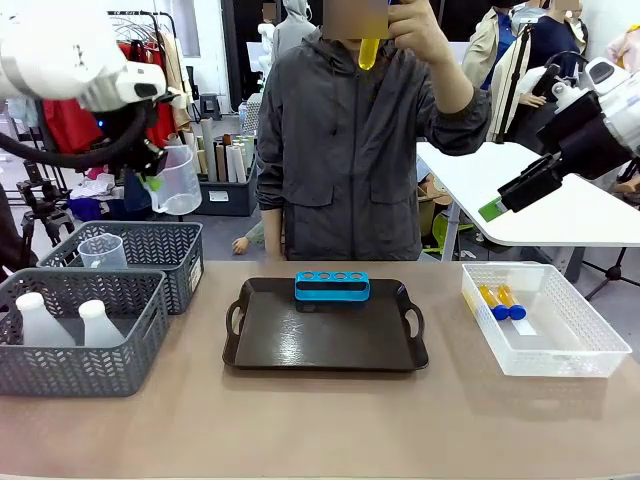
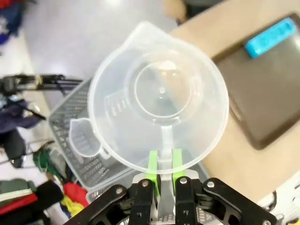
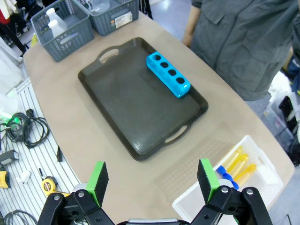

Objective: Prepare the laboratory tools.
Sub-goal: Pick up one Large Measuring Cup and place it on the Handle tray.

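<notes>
The left gripper (image 2: 161,161) was closed tight, its green pads pinching the flat handle of a clear plastic measuring beaker (image 2: 159,93). The beaker was round and spouted, and was held in the air above the left-hand baskets. The right gripper (image 3: 152,180) hung spread wide with nothing between its pads, raised off to the right of the table (image 1: 320,420).

Two grey mesh baskets (image 1: 90,360): the nearer held two translucent white conical flasks (image 1: 30,318), the farther a second beaker (image 1: 103,250).

One dark, smooth, two-handled tray (image 1: 300,340) sat mid-table. On its far side lay one blue rack (image 1: 332,286) with four round holes.

One clear ribbed bin (image 1: 560,350) at right held three blue-capped tubes (image 1: 497,300) of yellow liquid.

The person's hand (image 1: 425,35) held up one more yellow tube (image 1: 369,52).
</notes>
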Available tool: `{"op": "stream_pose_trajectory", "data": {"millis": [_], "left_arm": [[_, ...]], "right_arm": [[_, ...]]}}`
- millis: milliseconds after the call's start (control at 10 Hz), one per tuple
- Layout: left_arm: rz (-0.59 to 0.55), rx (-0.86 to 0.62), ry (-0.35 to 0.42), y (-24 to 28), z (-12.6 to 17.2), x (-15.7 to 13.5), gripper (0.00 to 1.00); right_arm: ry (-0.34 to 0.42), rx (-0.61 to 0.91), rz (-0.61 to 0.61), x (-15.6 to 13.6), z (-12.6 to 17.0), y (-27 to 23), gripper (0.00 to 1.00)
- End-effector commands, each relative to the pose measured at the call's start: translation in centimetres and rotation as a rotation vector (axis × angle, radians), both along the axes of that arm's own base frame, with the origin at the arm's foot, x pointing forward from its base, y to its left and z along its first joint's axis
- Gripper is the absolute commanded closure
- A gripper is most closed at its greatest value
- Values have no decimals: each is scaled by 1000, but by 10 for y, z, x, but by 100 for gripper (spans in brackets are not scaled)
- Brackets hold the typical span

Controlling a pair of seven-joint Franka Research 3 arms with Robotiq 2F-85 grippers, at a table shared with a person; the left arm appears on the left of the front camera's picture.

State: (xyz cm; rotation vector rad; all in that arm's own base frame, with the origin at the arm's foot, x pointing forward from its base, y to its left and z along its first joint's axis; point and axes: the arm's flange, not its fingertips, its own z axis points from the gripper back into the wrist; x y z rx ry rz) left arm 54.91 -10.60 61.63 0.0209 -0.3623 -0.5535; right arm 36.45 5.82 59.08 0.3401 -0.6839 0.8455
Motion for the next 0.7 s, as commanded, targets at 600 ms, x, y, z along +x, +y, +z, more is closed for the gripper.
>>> {"op": "stream_pose_trajectory", "data": {"millis": [600], "left_arm": [[-491,36,-23,-106,77,-81,100]], "right_arm": [[2,21,5,1,1,1,0]]}}
